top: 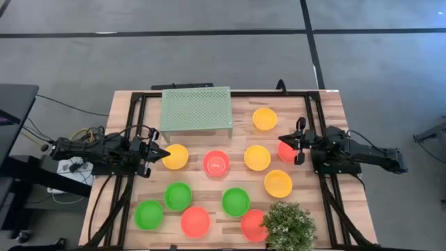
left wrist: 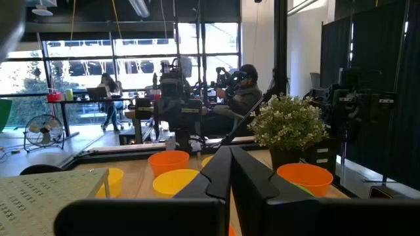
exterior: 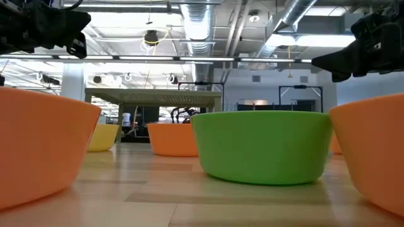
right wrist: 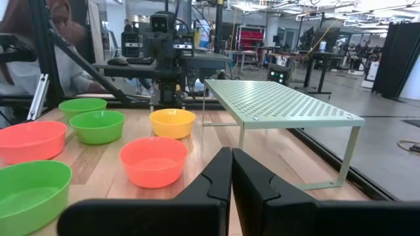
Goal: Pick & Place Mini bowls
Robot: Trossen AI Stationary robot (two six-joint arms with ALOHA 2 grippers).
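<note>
A wooden desk [top: 209, 237] seen from above carries eleven mini bowls, a pale green perforated stand [top: 196, 109] at the far edge, and a bushy green plant [top: 288, 226] at the near edge toward the right corner. The plant covers part of one red bowl [top: 251, 224], and the right hand [top: 282, 141] hides much of another red bowl [top: 286, 150] near the right edge, so whether the hand touches that bowl cannot be made out. In the table-level view most bowls are cut off by the frame or hidden behind a green bowl [exterior: 262, 146]. The right hand's two fingers are pressed together and hold nothing. The left hand [top: 166, 153] sits near the left edge, fingers likewise pressed together and empty, its tip just beside a yellow bowl [top: 175, 157]; contact cannot be judged. By colour there are four yellow bowls: that one, one near the far edge [top: 264, 118], one mid-desk [top: 257, 157] and one toward the near right [top: 278, 183]. There are four red bowls: the two partly hidden, one at the centre [top: 216, 163] and one at the near edge [top: 195, 222]. Three green bowls lie in the near half [top: 178, 196] [top: 148, 215] [top: 235, 201]. A seated person [left wrist: 244, 98] shows in the room beyond the desk.
</note>
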